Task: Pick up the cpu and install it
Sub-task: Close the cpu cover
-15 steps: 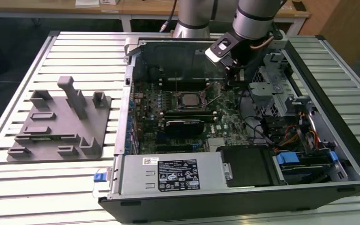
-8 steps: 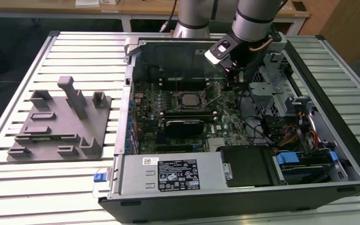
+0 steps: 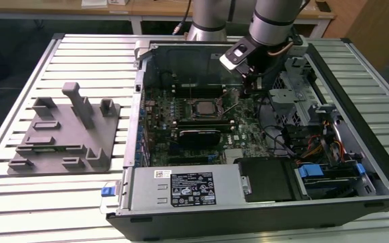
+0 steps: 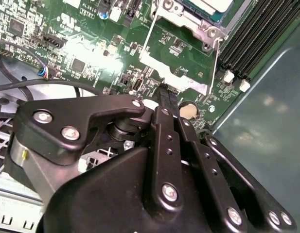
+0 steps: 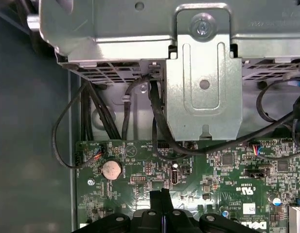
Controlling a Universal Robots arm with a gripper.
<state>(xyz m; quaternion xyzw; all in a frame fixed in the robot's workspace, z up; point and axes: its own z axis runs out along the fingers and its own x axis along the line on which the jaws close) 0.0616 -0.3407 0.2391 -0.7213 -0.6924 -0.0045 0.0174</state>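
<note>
The cpu lies in its socket on the green motherboard, its pale silvery top showing inside the metal frame. In the exterior view the cpu sits mid-board inside the open computer case. My gripper hangs low over the board, toward the exterior view's right of the socket and apart from it. Its two black fingers are pressed together with nothing between them in both wrist views. The fingertips point at the board near a round coin cell. Thin wire levers stand beside the socket frame.
A grey plastic fixture with upright posts sits on the slatted table at the exterior view's left. Inside the case are a black block below the socket, a power supply, a metal drive cage and black cables close to the gripper.
</note>
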